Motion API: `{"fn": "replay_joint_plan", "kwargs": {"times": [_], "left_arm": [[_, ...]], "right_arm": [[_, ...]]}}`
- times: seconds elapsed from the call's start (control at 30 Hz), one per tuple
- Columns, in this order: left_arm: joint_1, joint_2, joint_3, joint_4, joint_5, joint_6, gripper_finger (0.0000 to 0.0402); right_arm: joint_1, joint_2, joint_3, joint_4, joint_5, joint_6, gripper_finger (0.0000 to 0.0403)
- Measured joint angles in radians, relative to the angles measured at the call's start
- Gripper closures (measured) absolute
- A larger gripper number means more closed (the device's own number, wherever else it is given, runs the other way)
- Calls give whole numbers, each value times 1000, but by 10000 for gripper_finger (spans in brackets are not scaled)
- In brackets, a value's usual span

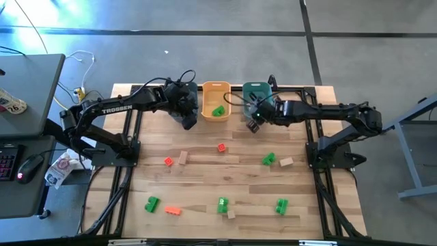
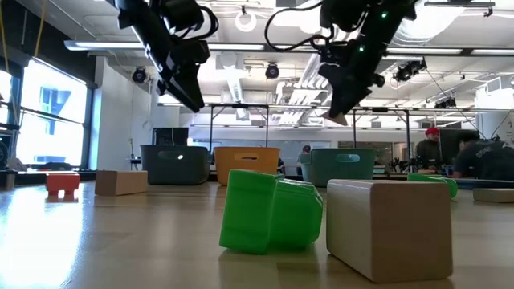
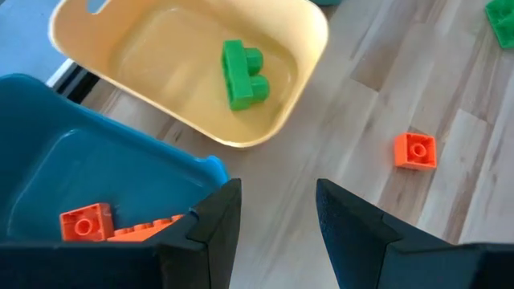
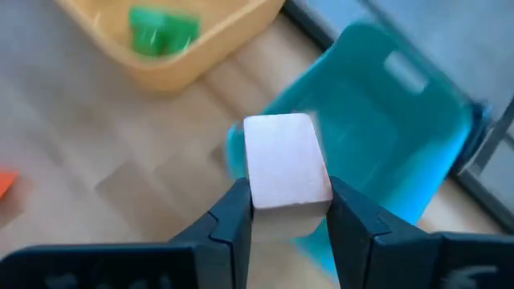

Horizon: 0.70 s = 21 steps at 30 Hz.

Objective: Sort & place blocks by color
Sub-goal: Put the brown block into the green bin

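Early | right gripper [image 4: 283, 213] is pinching a tan block [image 4: 285, 171] near the teal bin [image 4: 393, 128] | left gripper [image 3: 277, 213] is hanging spread, empty | ten blocks [image 1: 223, 204] are waiting on the table [image 1: 205, 174]

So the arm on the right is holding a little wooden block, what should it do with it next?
Probably carry it a little farther over the teal bin and let go. The right gripper is shut on a tan wooden block near that bin's edge, not clearly above its inside yet. The yellow bin holds a green block and the blue bin holds orange ones, so teal looks meant for wood.
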Motion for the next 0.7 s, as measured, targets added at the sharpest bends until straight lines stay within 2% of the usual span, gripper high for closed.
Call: {"fn": "replay_joint_plan", "kwargs": {"times": [0.33,0.7], "left_arm": [[-71,0,0,-20,0,0,255],[-147,0,0,-184,0,-72,255]], "right_arm": [[-130,23,-4,64,1,-109,303],[-195,163,-5,81,-99,-133,303]]}}
